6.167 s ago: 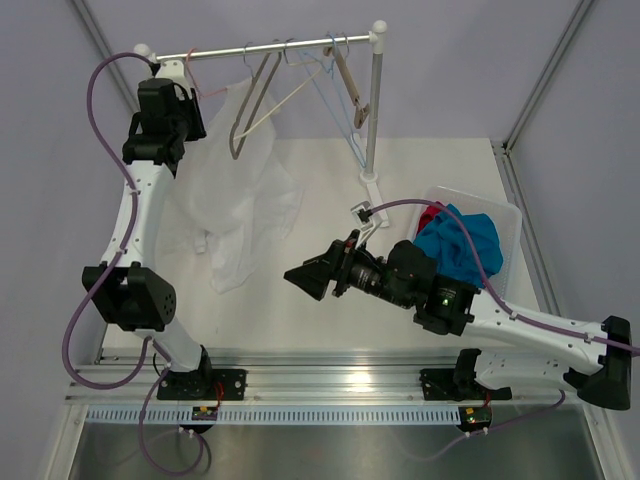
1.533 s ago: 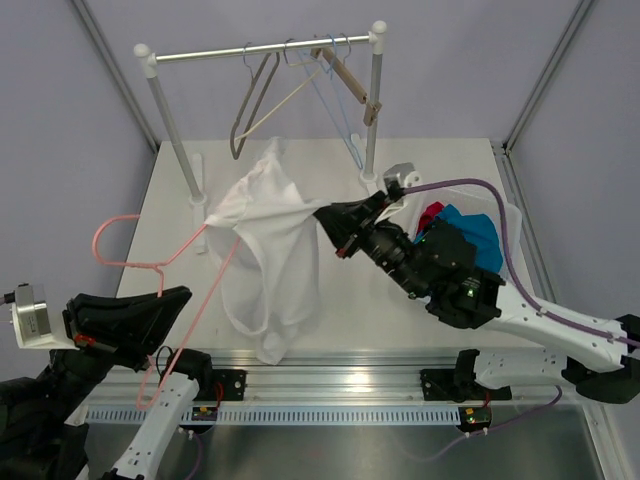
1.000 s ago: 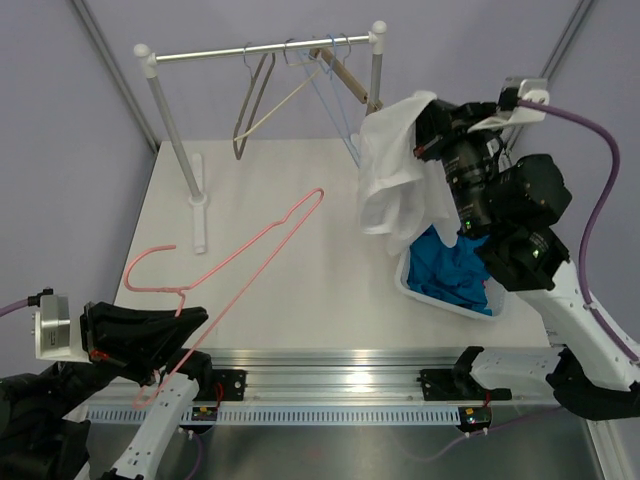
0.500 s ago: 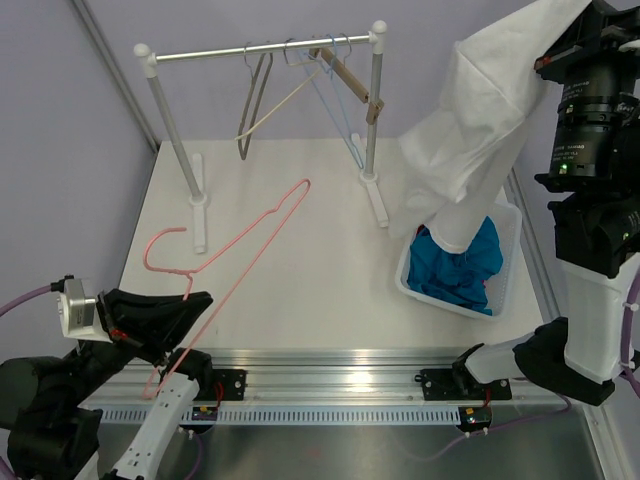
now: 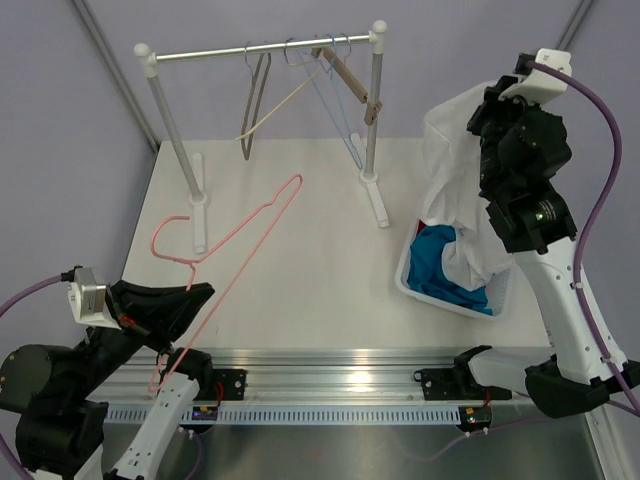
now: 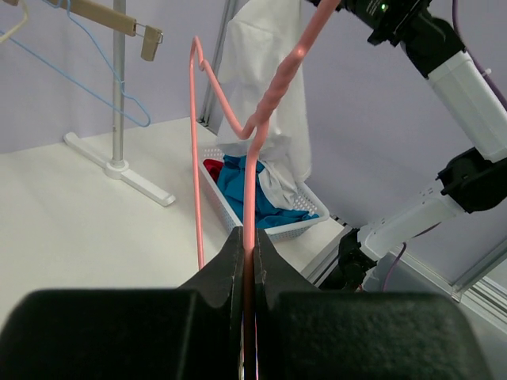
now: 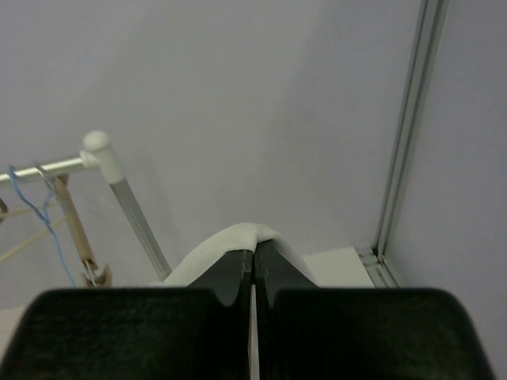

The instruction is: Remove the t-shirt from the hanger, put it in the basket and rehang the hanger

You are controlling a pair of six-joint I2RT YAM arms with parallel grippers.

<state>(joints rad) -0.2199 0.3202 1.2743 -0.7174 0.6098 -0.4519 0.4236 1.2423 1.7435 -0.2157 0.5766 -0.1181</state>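
Right wrist view: the right gripper (image 7: 253, 255) is pinched tight on a fold of the white t-shirt (image 7: 242, 234), with cloth bulging over both fingertips. Seen from the top external camera, that arm is raised high at the right of the table (image 5: 320, 270). The shirt hangs down from it, and its lower part is gathered in the basket (image 5: 405, 277) on top of the blue clothes (image 5: 440, 262).

The left gripper (image 6: 247, 247) is closed on the bare pink hanger (image 6: 252, 158), holding one thin wire low down. The rest of the frame slants up over the table, and its hook sits near the left post of the rack (image 5: 260, 48). The shirt is fully off the hanger, and the two are well apart.

Hazards, in my judgement:
- Most of the shirt's bulk hangs above the basket's rim rather than inside it. If it is released from this height, part of it could fall outside, particularly on the rack side.
- The fold is caught deep between the pads. It may cling when the jaws part and trail after the arm.
- The hanger is gripped on a single slim wire with a long overhang. It could pivot or slip in the pinch, and a careless swing could hook the rack post or knock the spare hangers (image 5: 300, 80).
- Dragging the shirt sideways could tip or shift the light basket.
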